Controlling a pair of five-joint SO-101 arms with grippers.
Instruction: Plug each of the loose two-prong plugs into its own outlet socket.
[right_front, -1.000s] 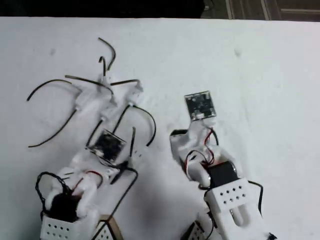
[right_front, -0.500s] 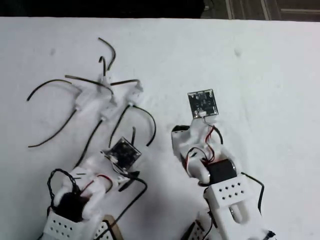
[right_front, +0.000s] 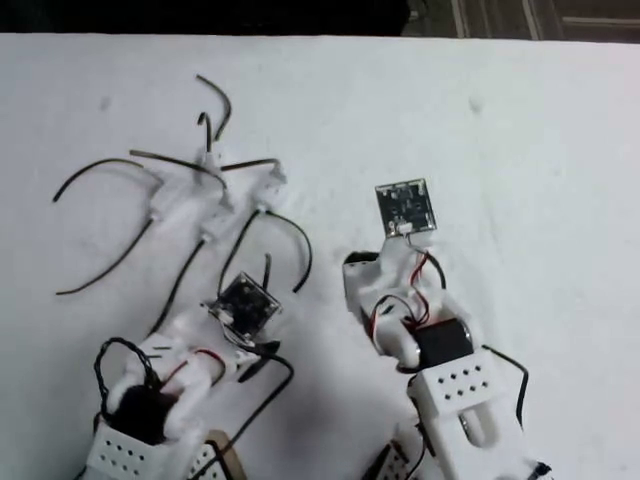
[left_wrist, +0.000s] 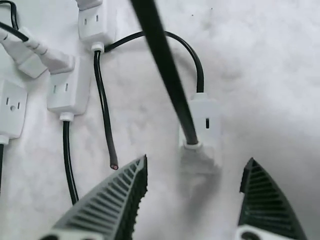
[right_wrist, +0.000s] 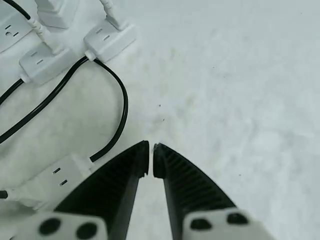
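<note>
over the near socket (left_wrist: 200, 131), left hand (left_wrist: 196, 162), spread, has edged toward the pressed-together right hand (right_wrist: 151, 159)

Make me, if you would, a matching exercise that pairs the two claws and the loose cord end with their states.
Things:
1. left claw
2. right claw
3. loose cord end

States:
a. shut, above the bare table
b. lying on the table, joined to nothing
c. open, above a white connector

Pairs: 1-c; 2-a; 3-b.
</note>
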